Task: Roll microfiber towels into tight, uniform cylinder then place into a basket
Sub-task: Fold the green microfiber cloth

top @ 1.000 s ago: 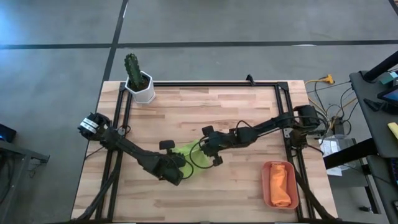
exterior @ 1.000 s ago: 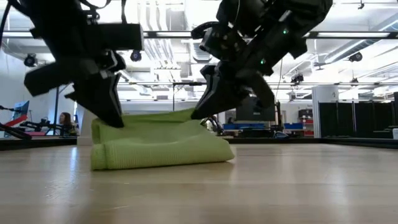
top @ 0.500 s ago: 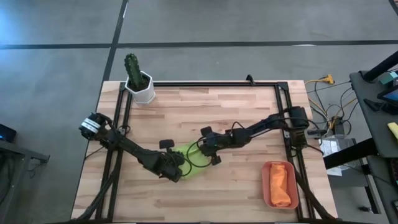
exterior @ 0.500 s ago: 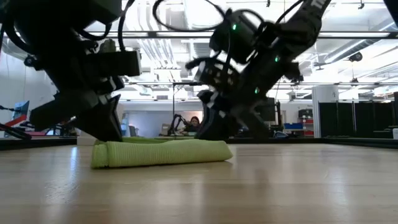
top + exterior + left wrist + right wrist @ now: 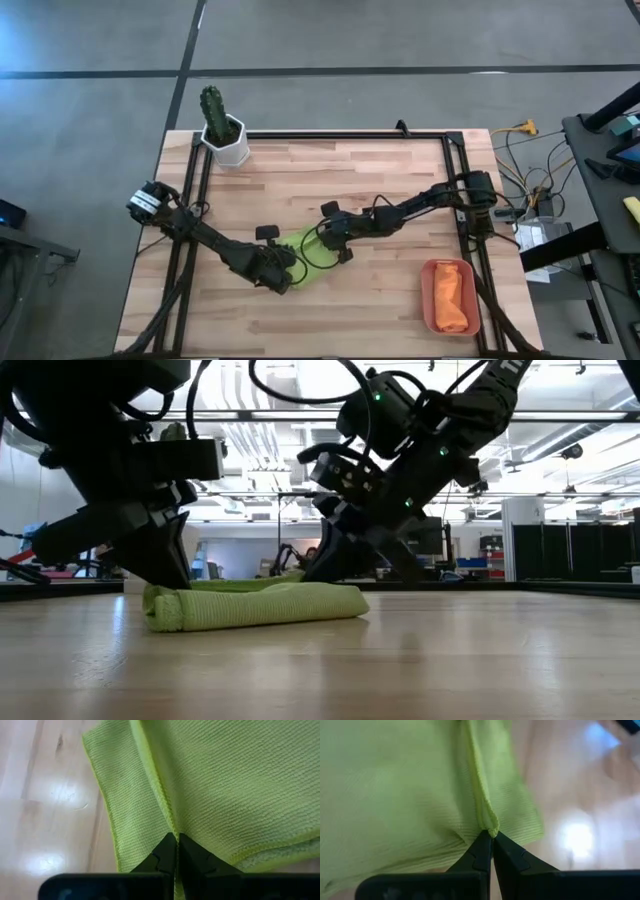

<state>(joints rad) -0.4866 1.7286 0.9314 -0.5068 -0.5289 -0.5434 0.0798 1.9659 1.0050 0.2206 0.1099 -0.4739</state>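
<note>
table: butcher-block top with a black frame round it. vs 1 s ago both arms have dropped low over the green towel; 0.5 s ago to now almost no change, the fold just flatter.

left arm comes in from the left edge, right arm from the right edge, both meeting near the middle, slightly toward the front edge.

green towel: a second ago its top layer was lifted like a tent between the two grippers in the low view, now it lies down flat as a low folded bundle on the wood, rolled edge at its left end.

orange towel: rolled, lying in the basket at the front right corner, same as before.

cactus pot at the back left corner, unmoved.

left gripper: fingers pressed together, pinching the towel hem, tips down at the table. right gripper: same, tips pressed together on the hem at the towel's other end.

open room: bare wood between the towel and the basket, all along the back edge right of the pot, and along the front edge left of the basket.
</note>
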